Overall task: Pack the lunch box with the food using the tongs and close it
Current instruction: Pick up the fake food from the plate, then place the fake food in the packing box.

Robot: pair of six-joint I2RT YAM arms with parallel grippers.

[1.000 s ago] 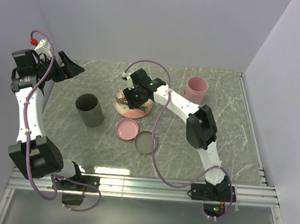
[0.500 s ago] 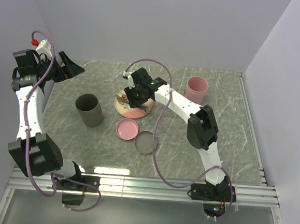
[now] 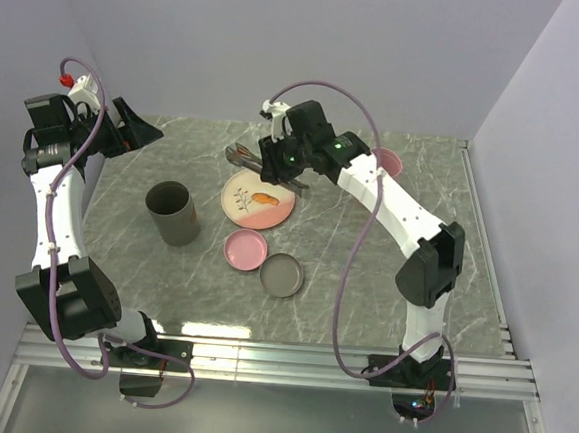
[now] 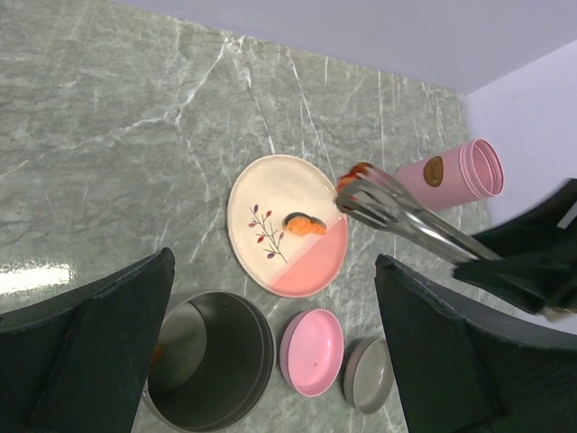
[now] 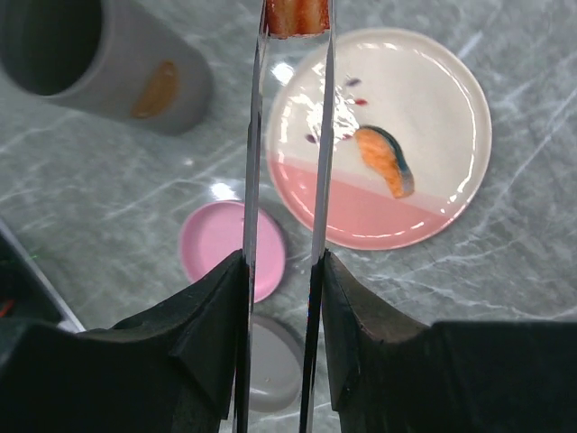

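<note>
My right gripper (image 3: 277,161) (image 5: 283,271) is shut on the silver tongs (image 3: 241,156) (image 5: 253,162), held above the plate's far left edge. The tong tips pinch a small red piece of food (image 5: 296,16) (image 4: 354,172). One orange-brown piece (image 3: 263,198) (image 5: 384,161) (image 4: 305,225) lies on the pink-and-cream plate (image 3: 275,213) (image 5: 433,81). The lunch box, a grey round canister (image 3: 172,212) (image 4: 209,361) (image 5: 108,63), stands open left of the plate. My left gripper (image 3: 128,130) (image 4: 275,262) hangs open and empty, high at the far left.
A pink lid (image 3: 246,249) (image 4: 314,352) (image 5: 216,245) and a grey lid (image 3: 281,275) (image 4: 368,388) (image 5: 273,361) lie in front of the plate. A pink cup (image 3: 386,164) (image 4: 455,173) stands at the back right, partly behind my right arm. Walls close the left, back and right sides.
My right arm has risen off the plate and swung toward the back, carrying the tongs with the red piece. The plate and its orange piece are now uncovered. The left arm is still.
</note>
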